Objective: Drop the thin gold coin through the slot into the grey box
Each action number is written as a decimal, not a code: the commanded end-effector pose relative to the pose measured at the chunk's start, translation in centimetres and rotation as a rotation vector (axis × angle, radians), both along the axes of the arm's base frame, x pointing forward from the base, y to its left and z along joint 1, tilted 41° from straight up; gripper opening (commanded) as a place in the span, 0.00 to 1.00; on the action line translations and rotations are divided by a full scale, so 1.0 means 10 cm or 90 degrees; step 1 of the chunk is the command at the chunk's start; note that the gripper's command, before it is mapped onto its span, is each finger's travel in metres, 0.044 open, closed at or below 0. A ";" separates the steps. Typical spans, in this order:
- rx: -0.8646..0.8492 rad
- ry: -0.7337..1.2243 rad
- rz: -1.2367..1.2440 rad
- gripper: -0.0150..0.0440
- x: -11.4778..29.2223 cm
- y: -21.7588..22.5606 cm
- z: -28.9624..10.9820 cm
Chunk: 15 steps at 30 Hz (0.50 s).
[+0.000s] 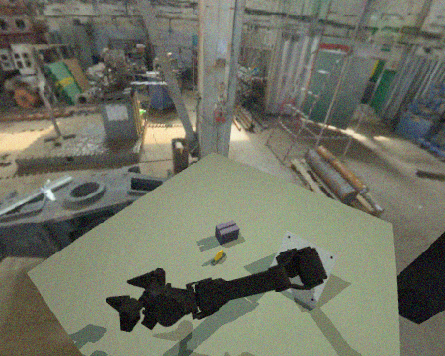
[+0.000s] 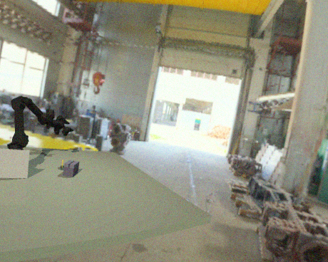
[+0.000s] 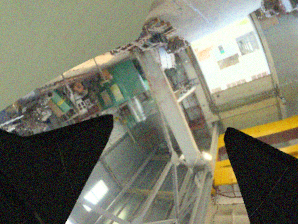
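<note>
Workshop clutter and a pale concrete pillar surround the light green table (image 1: pixel 131 271) your arm works over. Your gripper (image 1: pixel 141 294) hangs above the table's near-left part with its two dark fingers spread wide and nothing between them; the wrist view looks out past the table edge at the hall, not down at any object. Moving outward along the arm, the black links run back to a grey base plate (image 1: pixel 326 258) on the table's right side.

The gold coin (image 1: pixel 220 255) stands on edge in its holder, too small here to tell from the coin, between the gripper and the base, well apart from the fingers and off to the side of the forearm. Just beyond it sits the grey box (image 1: pixel 226 231), a dark line across its lid marking the slot.

Expect the coin to be stiff, light and slippery. Take it by its two flat faces, near the upper rim, so the lower edge stays free to enter the slot.
</note>
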State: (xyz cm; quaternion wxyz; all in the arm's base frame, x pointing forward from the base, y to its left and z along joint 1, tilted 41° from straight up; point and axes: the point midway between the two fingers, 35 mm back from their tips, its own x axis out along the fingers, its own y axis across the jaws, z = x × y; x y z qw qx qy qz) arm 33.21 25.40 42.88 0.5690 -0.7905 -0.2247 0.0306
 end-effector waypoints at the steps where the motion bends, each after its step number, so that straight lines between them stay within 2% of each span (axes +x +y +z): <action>1: -0.004 0.004 0.000 0.89 0.02 0.00 -0.02; 3: -0.034 0.042 0.003 0.80 0.14 -0.04 -0.21; 9: -0.128 0.250 0.011 0.53 0.56 -0.39 -1.12; 15: -0.141 0.510 0.012 0.53 0.63 -0.95 -2.02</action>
